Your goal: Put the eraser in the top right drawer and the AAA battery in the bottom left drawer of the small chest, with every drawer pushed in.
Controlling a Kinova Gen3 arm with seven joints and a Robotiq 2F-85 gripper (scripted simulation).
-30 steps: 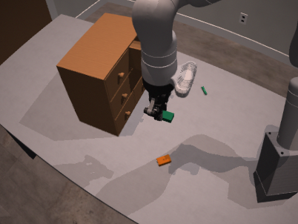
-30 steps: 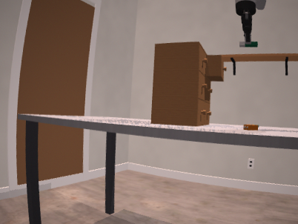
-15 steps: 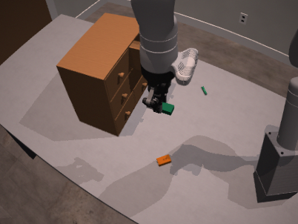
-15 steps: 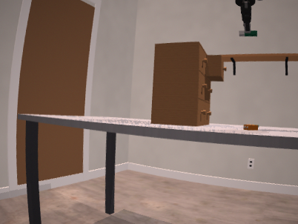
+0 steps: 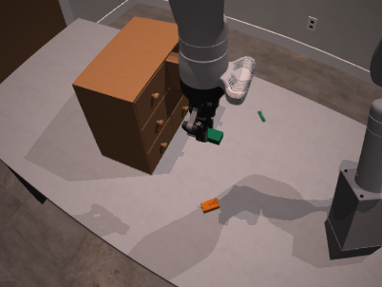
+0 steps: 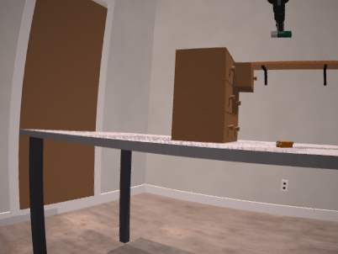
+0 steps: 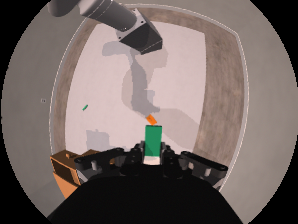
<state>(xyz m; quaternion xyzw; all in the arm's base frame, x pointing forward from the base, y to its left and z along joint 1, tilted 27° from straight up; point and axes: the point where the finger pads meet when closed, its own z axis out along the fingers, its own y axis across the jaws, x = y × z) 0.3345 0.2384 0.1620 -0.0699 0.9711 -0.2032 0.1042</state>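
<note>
So the fingers (image 5: 201, 133) (image 6: 280, 30) have the green-and-white eraser (image 5: 215, 137) (image 6: 287, 34) (image 7: 153, 140) pinched up in the air, top right drawer's (image 6: 245, 77) hanging open, and the little green battery (image 5: 261, 116) (image 7: 85, 107) is lying on the tabletop (image 5: 285, 157) (image 6: 202, 147) (image 7: 175, 75).

Over the bench (image 5: 285, 157) (image 6: 126, 139) (image 7: 175, 75), the open top-row right drawer (image 5: 172, 58) (image 6: 245, 76) (image 7: 65, 170) juts from the chest (image 5: 121, 52) (image 6: 199, 92) (image 7: 66, 186) toward the arm's base (image 5: 353, 216) (image 7: 140, 37), blocking a low pass along that half of the fronts. In the exterior view, the tool (image 5: 201, 135) (image 6: 280, 30) (image 7: 152, 147) shows higher than the chest's top. Knobs (image 5: 155, 96) (image 6: 232, 69) stick out on the near-edge half. Between fronts and base there is passing room above a low orange block (image 5: 209, 204) (image 6: 284, 144) (image 7: 151, 119); another gap runs between the chest's side and the bench's near edge.
</note>
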